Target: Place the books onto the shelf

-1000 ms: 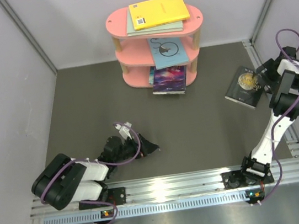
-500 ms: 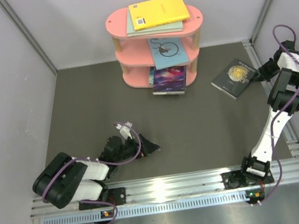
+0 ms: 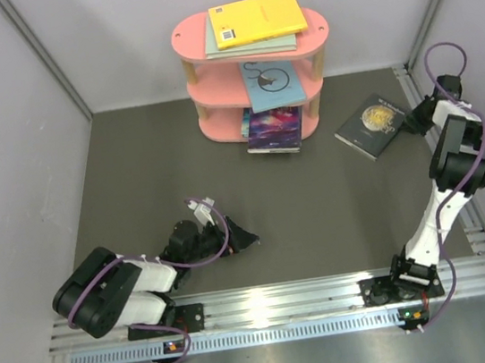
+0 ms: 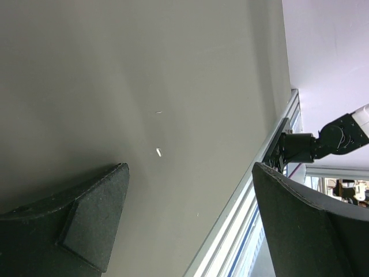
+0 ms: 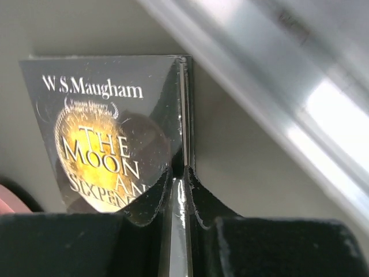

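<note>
The right end effector [image 3: 413, 118] is shut against the edge of the black book [image 3: 372, 124], which is just right of the pink shelf [image 3: 191, 37]. The left end effector [image 3: 243, 239] hangs released, jaws wide, low over the worktop [image 3: 131, 161].

This is a robotics lab test cell. Plain pale walls [image 3: 5, 161] on metal corner struts [image 3: 45, 60] box in a dark grey mat [image 3: 151, 176]. At the bottom of the frame, the left arm [image 3: 114, 294] and right arm [image 3: 456, 160] are bolted to a slotted aluminium rail [image 3: 278, 303].
</note>
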